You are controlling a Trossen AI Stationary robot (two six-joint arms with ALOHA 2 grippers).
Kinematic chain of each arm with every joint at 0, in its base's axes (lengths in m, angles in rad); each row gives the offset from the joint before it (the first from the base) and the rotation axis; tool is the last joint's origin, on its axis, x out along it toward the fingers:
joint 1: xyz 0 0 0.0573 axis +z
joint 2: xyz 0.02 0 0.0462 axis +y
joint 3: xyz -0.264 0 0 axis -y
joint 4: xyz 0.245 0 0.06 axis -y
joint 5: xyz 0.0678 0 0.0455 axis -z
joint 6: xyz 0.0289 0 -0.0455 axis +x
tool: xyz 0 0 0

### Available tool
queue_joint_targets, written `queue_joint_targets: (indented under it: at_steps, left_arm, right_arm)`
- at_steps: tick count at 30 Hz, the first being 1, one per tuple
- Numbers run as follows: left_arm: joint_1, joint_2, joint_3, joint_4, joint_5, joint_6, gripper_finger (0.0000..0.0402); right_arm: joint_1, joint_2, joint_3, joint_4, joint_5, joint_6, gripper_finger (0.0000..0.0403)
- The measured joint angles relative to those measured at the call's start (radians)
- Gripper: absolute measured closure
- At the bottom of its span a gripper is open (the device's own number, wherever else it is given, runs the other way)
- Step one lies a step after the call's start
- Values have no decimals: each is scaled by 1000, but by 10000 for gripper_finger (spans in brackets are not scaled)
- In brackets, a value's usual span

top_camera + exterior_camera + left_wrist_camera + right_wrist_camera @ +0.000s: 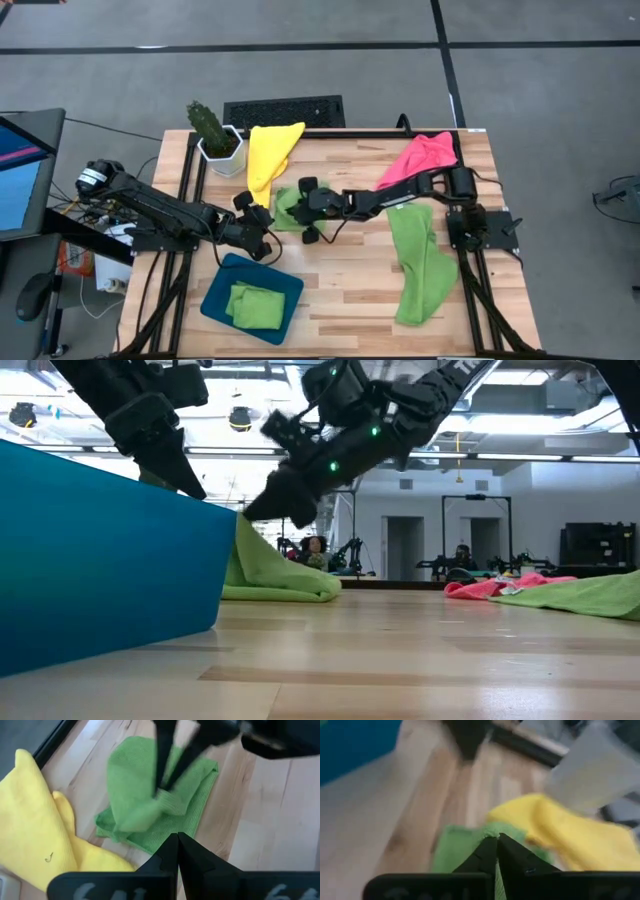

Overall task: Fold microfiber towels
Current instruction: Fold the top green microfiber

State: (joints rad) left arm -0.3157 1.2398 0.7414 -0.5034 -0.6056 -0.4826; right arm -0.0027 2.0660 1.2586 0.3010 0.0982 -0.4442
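Observation:
A small lime green towel [287,215] lies crumpled mid-table, just in front of a yellow towel [268,152]. My right gripper [163,786] reaches across from the table's right and is shut on a raised part of the green towel. My left gripper [177,839] is shut and hovers by that towel's near-left edge; I see no contact. A pink towel [420,155] lies at the far right, with a long green towel [420,262] spread in front of it. A folded green towel [255,305] rests in the teal tray [215,300]. My right gripper pinches a bunched fold [161,799] near the middle of the lime green towel between its two fingertips. The fingers slant down from the table's right side. The cloth is drawn up to a peak [243,525] at the fingers, while the towel's remaining part [285,582] lies on the table.
A potted cactus [212,130] stands at the far left corner beside the yellow towel. A black keyboard-like grille [283,110] lies beyond the far edge. Bare wood shows at the table's middle and near side, between the tray and the long green towel.

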Motion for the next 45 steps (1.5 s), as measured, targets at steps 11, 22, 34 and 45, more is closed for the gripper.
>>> queue_joint_targets:
  at_steps: [11, 22, 34, 45]
  left_arm:
    - [16, 6, -17, 3, -3, -1, 401]
    - [85, -4, -82, 227, -28, 204, 398]
    - [90, -27, -66, 207, 55, 221, 348]
    - [90, -26, -66, 178, 115, 208, 342]
  right_arm:
    - [4, -50, 0, -28, -18, -18, 234]
    - [17, -239, -53, -387, 8, 153, 193]
    - [72, -127, -153, -311, 87, 209, 217]
    - [72, -97, -154, -308, 164, 219, 242]
